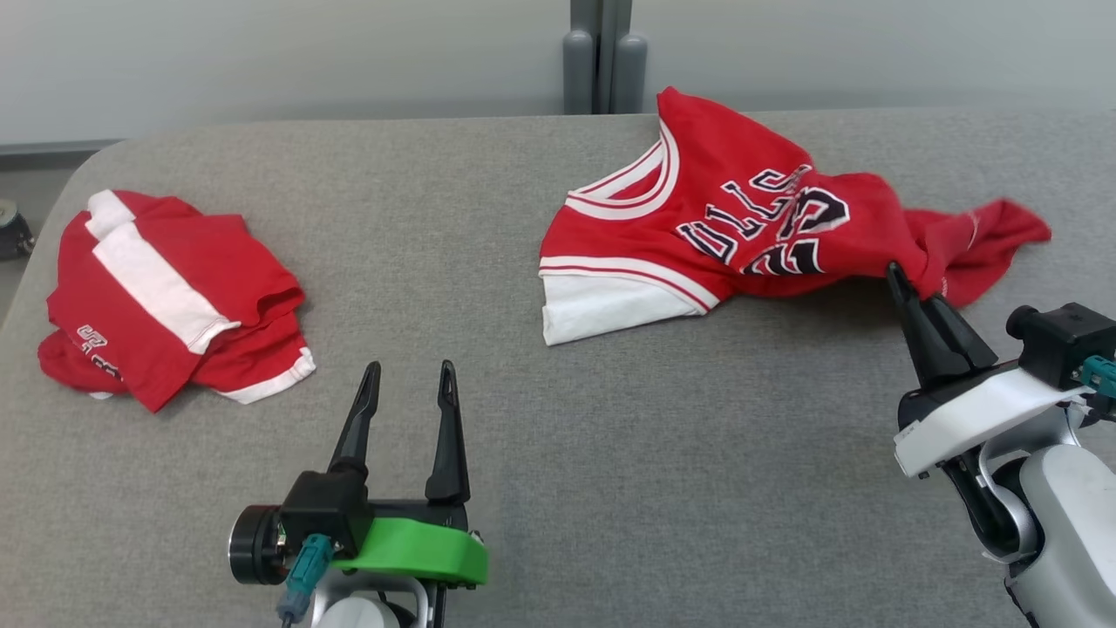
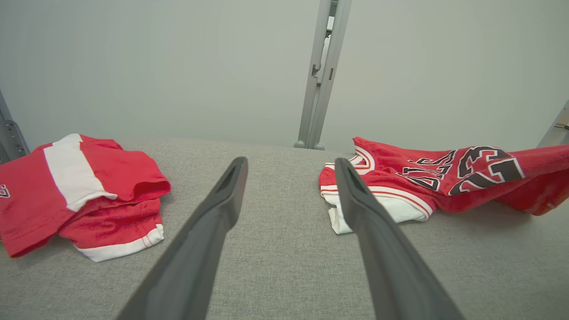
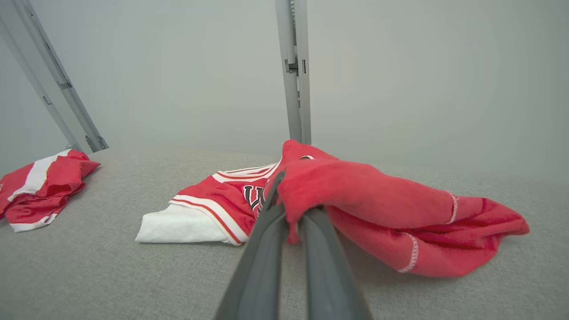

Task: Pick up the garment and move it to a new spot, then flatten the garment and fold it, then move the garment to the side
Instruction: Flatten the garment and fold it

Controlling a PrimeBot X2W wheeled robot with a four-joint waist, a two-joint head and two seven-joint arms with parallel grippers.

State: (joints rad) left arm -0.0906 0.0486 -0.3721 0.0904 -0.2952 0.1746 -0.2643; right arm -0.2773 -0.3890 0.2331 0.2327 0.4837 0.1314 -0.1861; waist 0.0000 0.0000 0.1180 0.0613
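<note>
The right gripper stands over the right part of the tabletop, with its fingers pointing toward the far edge. Its two fingers are pressed together on a bunched fold of red cloth. That fold belongs to the jersey, and it lies on the jersey's near edge, close to its right end. In the right wrist view the cloth drapes over the right fingertip only, and the pinched part is raised off the surface.

The jersey runs leftward and slightly toward the far edge from this grip. Its long axis lies roughly parallel to the far edge of the tabletop. One end is a crumpled red tail near the right edge, and the other is the white-trimmed end near the middle. The bulk of the garment therefore lies to the left of the grip. As a judgement, a lift from this point will trail the white-trimmed end last.

The left gripper stands near the middle of the near edge, with its fingers spread wide and holding nothing. It is well apart from the jersey. It is nearer to the white-trimmed end than the right gripper is.

A second red-and-white garment lies in a pile by the left edge, well apart from both grippers.
</note>
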